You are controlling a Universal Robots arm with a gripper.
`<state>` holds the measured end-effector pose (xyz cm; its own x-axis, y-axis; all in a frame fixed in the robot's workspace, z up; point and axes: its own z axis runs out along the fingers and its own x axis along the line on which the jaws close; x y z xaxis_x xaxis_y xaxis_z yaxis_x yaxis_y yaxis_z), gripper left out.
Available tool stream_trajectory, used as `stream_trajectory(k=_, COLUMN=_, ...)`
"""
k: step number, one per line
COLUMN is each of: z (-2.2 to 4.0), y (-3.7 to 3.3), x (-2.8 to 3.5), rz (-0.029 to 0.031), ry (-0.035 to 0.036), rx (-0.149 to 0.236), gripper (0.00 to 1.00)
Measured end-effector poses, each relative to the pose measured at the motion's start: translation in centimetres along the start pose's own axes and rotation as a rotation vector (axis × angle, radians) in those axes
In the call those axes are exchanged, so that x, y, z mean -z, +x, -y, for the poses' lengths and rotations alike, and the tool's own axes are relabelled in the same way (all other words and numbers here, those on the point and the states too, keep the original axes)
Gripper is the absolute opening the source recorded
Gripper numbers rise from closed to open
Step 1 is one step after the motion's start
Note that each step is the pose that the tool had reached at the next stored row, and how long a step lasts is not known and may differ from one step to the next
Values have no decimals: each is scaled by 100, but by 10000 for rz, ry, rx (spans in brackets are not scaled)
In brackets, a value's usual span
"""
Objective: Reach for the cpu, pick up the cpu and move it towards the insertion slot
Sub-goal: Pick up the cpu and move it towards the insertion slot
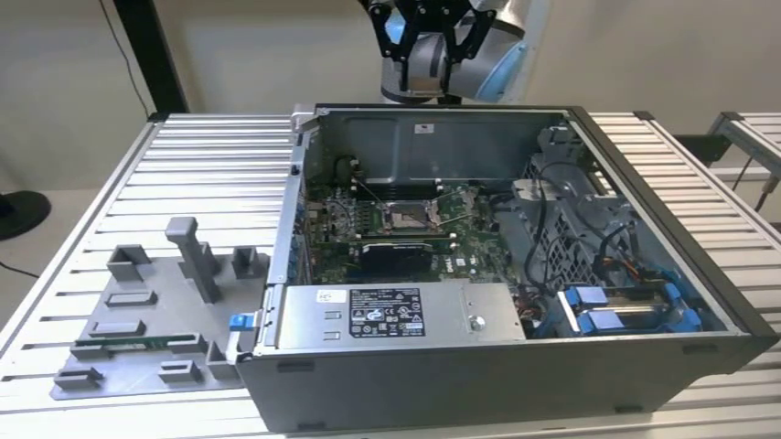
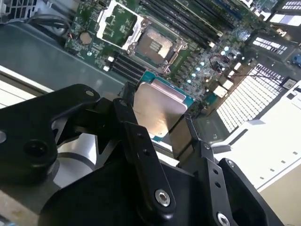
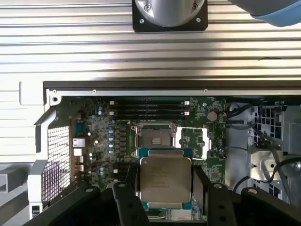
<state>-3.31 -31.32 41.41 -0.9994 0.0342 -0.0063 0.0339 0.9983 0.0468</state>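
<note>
In the exterior view, from its left, one grey fixture tray (image 1: 134, 357) lay on the slatted table (image 1: 219, 155), one long green memory stick (image 1: 128, 344) in it. To its right stood one open computer case (image 1: 683, 302), holding one green motherboard (image 1: 427, 233) with one insertion slot (image 1: 407, 216), and one white-labelled metal box (image 1: 397, 315) near the front. One gripper (image 1: 423, 37) hung above the case's far wall. In both wrist views its fingers (image 3: 128, 202) were clenched on the one cpu (image 3: 165, 181), a flat square with silvery top and greenish edge, held apart above the board, near the insertion slot (image 3: 154, 138).
</note>
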Motion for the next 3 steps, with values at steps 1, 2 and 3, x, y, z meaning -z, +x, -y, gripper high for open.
stream_trajectory(k=1, z=0, y=0, x=0, rz=0, ry=0, rx=-2, gripper=0)
stream_trajectory(k=2, z=0, y=0, x=0, rz=0, ry=0, rx=-2, gripper=0)
stream_trajectory(k=3, z=0, y=0, x=0, rz=0, ry=0, rx=-3, gripper=0)
